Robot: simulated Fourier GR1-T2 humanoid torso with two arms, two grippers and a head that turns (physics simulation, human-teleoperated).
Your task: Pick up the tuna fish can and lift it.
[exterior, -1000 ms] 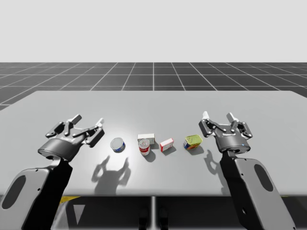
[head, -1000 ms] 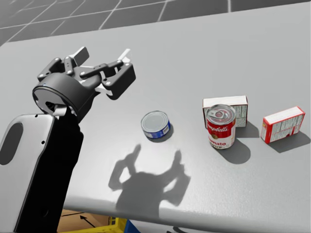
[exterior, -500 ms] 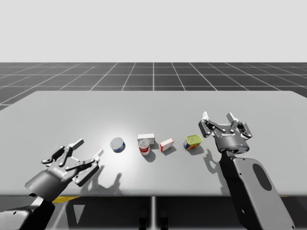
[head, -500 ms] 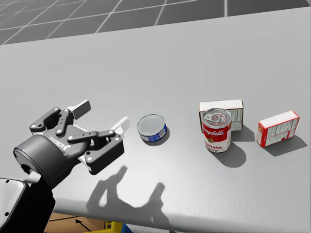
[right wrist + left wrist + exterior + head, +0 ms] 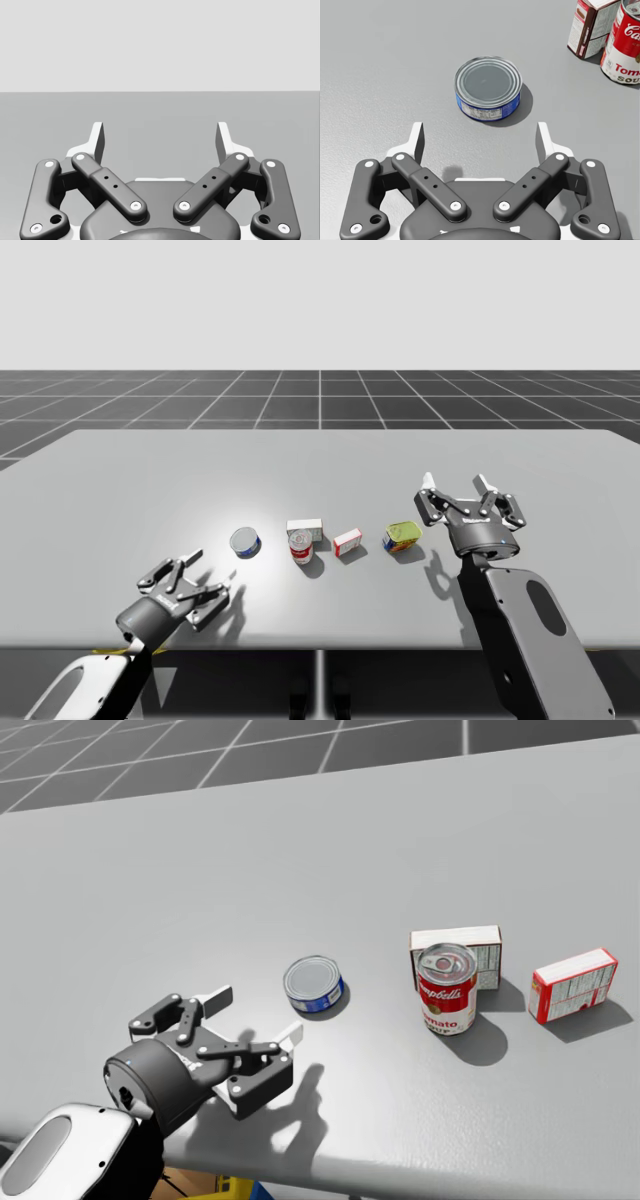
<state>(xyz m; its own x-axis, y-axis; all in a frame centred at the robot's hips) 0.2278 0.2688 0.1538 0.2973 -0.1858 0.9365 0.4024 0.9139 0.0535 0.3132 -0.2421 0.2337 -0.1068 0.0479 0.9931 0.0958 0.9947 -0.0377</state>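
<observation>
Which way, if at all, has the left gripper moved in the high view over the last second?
Yes. The left gripper moved from level with the tuna fish can, on its left, back toward the table's near edge; the can stayed put.

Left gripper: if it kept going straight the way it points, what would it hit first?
Most likely the short blue can, standing upright on the table straight ahead of my open left gripper, with only bare surface between them.
</observation>
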